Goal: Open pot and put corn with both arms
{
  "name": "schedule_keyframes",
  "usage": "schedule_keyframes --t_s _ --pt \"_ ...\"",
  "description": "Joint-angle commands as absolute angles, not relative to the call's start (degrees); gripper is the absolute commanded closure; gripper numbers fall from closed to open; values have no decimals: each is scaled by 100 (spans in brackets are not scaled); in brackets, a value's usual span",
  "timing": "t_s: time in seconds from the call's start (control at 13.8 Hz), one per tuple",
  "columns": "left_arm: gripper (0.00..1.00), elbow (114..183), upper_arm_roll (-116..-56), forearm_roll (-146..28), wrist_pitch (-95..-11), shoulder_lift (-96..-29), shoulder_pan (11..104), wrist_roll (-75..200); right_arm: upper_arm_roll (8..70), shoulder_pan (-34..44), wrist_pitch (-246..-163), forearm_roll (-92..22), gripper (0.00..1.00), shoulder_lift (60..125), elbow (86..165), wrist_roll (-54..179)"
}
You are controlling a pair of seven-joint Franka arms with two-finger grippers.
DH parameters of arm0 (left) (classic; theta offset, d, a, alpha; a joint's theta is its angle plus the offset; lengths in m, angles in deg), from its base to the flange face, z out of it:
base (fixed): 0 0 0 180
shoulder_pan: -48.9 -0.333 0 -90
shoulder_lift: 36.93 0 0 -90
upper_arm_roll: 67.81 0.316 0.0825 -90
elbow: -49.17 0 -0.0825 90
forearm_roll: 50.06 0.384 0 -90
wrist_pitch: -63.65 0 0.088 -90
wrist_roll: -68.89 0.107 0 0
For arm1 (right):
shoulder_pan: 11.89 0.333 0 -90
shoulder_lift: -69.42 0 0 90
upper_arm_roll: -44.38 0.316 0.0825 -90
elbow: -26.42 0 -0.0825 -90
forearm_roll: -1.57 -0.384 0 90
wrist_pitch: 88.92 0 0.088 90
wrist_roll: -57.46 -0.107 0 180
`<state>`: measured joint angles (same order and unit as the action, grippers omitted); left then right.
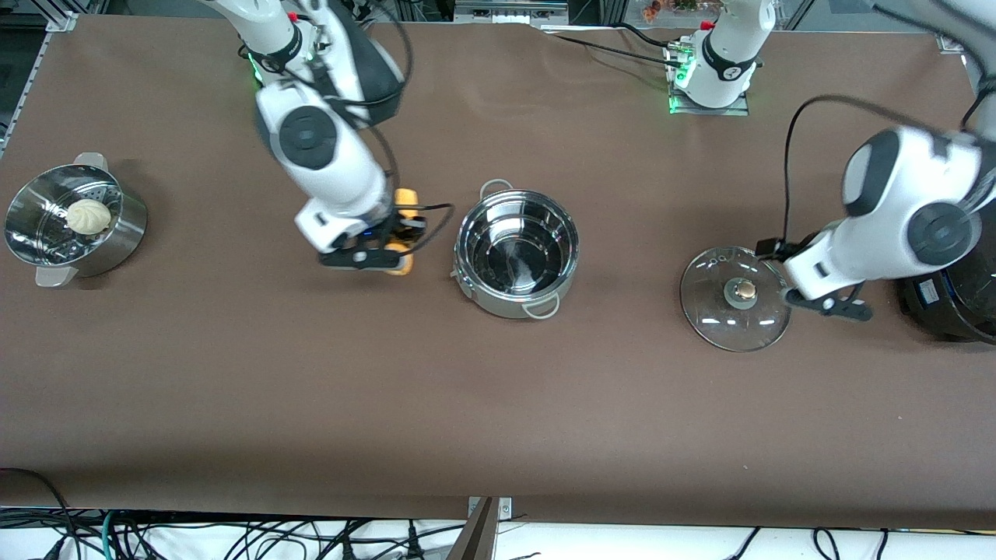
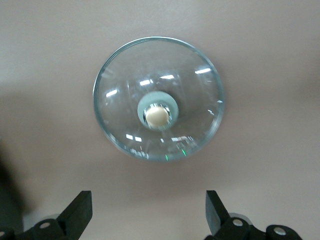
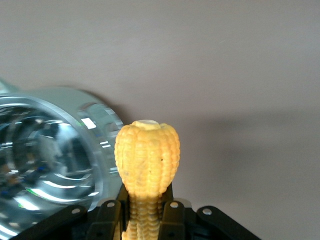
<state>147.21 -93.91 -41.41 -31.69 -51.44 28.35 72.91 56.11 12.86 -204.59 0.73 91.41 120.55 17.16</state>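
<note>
Right gripper [image 3: 147,220] — clamped on corn [image 3: 147,157]

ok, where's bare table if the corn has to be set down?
Bare: the wide strip of table nearer the front camera than the pot, and the gap between pot and glass lid. Crowded: the left hand, open, sits beside the lid by the black cooker. The right hand grips the corn beside the pot.

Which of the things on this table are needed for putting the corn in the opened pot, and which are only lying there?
Needed:
- pot, open
- glass lid, on the table
- corn, held in the right gripper
- left gripper, open above the lid

Only lying there:
- steamer pot with white bun
- black cooker
</note>
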Motion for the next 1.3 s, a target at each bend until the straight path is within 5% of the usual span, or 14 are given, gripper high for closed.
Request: schedule_keyframes --t_s 0.0,0.22,0.51,0.65,0.72,0.94,1.09,1.16,1.23 --pt "0 13807 -9470 -4417 -2025 -4783 2833 7355 5563 1858 -20352 96 99 9709 11319 739" --pt "0 12856 -9585 -4417 -1248 -4721 2834 7364 5554 2360 -20475 122 97 10324 10608 -44" --pt "0 12432 -9454 -4742 -904 -4476 2790 7408 5528 2765 -20914 367 95 10888 10140 -757" --pt "0 12510 -9086 -4768 -904 -4230 2990 7425 5528 2801 -21038 421 91 11020 10139 -802" --pt "0 12537 -8779 -4794 -904 -4211 3305 7425 5528 2810 -21064 430 79 11047 10139 -811" --pt "0 12939 -7278 -5198 -1096 -3967 4763 7172 5519 2801 -21056 535 75 11056 10148 -793" --pt "0 13929 -7159 -5225 -2007 -3458 4916 6872 5519 2740 -21056 544 63 11065 10148 -758" --pt "0 14256 -7116 -5234 -2394 -3360 4925 6889 5510 2731 -21056 544 51 11065 10139 -750" --pt "0 14364 -6985 -5321 -2598 -3376 5021 6898 5458 2731 -21056 544 28 11056 10139 -732"
